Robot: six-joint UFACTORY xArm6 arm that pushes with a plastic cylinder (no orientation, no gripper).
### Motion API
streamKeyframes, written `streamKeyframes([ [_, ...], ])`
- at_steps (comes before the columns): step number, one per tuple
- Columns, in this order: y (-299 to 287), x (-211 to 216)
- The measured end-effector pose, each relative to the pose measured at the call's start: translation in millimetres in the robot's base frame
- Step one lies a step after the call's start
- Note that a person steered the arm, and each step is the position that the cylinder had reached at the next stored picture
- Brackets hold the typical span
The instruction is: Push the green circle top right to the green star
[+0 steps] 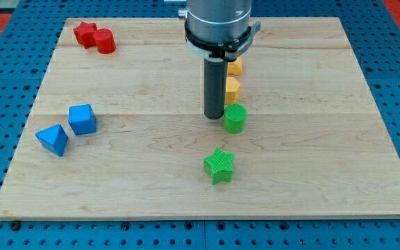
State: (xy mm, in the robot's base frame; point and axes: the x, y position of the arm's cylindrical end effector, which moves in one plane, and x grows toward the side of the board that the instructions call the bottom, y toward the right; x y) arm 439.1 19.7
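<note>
The green circle [235, 119] stands on the wooden board [325, 139] a little right of centre. The green star [219, 165] lies below it and slightly to the left, with a gap between them. My tip [214, 116] is down on the board, touching the left side of the green circle. The rod partly hides two yellow blocks behind it.
Two yellow blocks [232, 88] [235, 67] stand in a column just above the green circle. A red star [85, 32] and a red cylinder [105, 42] sit at the top left. A blue cube [82, 119] and a blue triangular block [53, 139] sit at the left.
</note>
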Motion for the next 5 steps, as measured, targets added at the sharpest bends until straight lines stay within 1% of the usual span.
streamKeyframes([
  [1,14.2,-8.6],
  [2,38.7,-8.5],
  [3,39.8,0.0],
  [4,78.3,-6.4],
  [5,109.0,2.9],
])
